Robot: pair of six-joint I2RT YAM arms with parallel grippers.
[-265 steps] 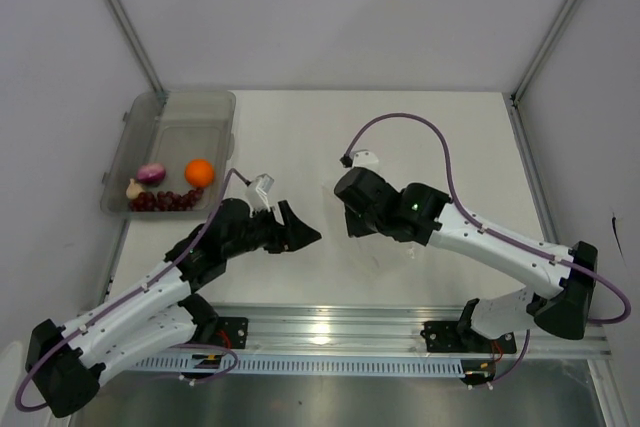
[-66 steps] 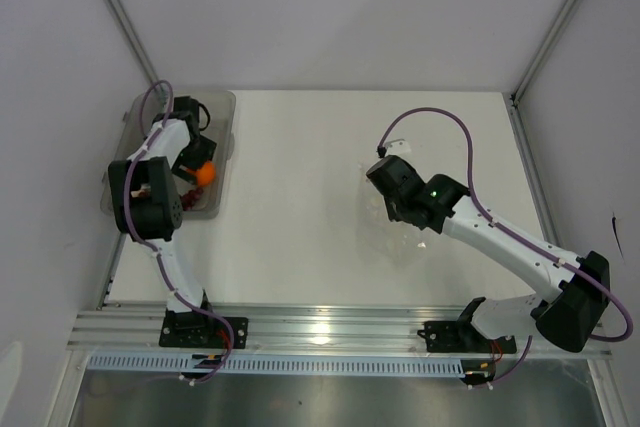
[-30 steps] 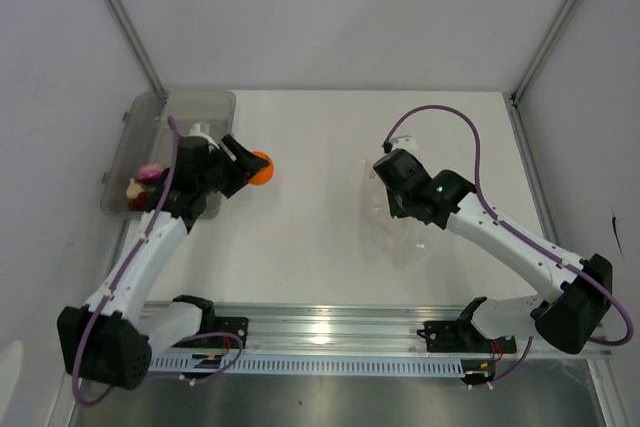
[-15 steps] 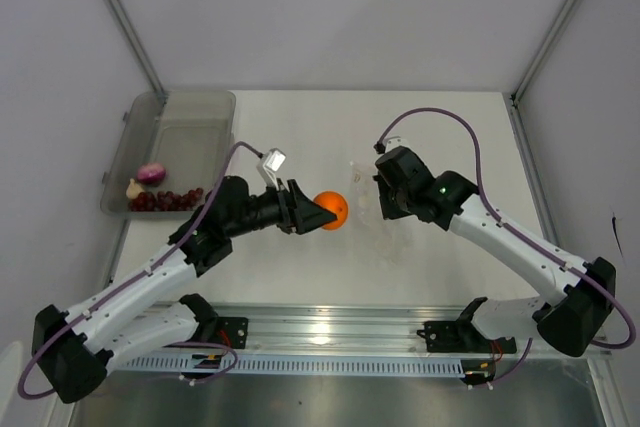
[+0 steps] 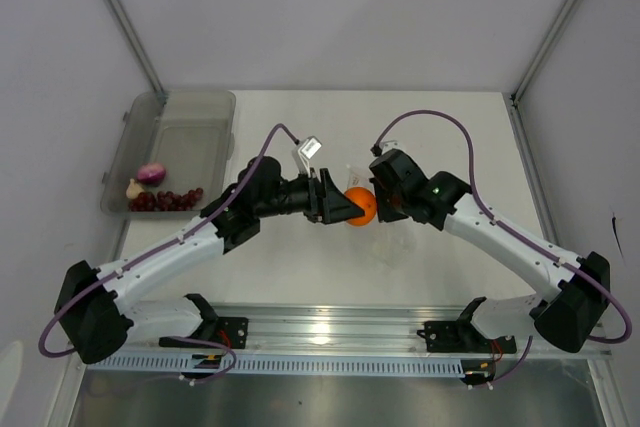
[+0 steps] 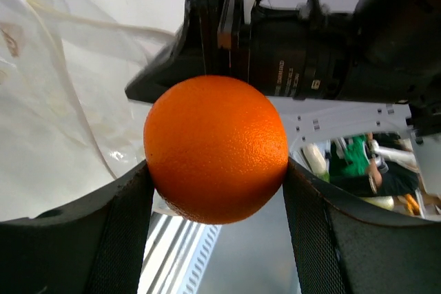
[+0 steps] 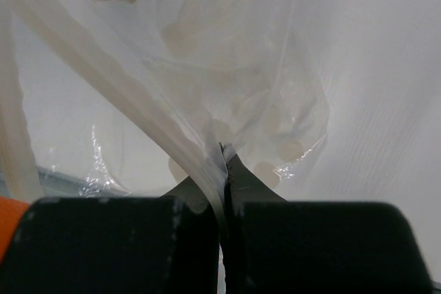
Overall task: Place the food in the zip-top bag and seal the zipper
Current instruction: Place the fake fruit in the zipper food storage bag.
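The left pincer (image 5: 348, 209) gripped the orange (image 6: 216, 148) between both fingers and held it above the counter (image 5: 300, 137), just beside the raised edge of the zip-top bag (image 7: 234, 67). The right pincer (image 7: 224, 170) was clamped shut on that edge, pinching the clear film where a thicker band, apparently the zipper (image 7: 117, 80), ran into its fingertips. The rest of the bag hung crinkled down towards the counter.

The step in hand appeared to be loading the first piece of food, with the orange at the bag but not visibly inside it. How wide the mouth stood open could not be told from any view.

Well apart from the bag, on the side of the left arm, the grey tub (image 5: 190, 107) held the onion (image 5: 150, 173), the garlic bulb (image 5: 133, 188) and the berries (image 5: 168, 199), none of them bagged yet.

The next move would likely call for easing the orange past the lip held by the right pincer and far enough into the bag to stay put. Only then should the left pincer let go. With one side alone held up, the slack film might fold across the opening and block the fruit. Sealing was some way off.
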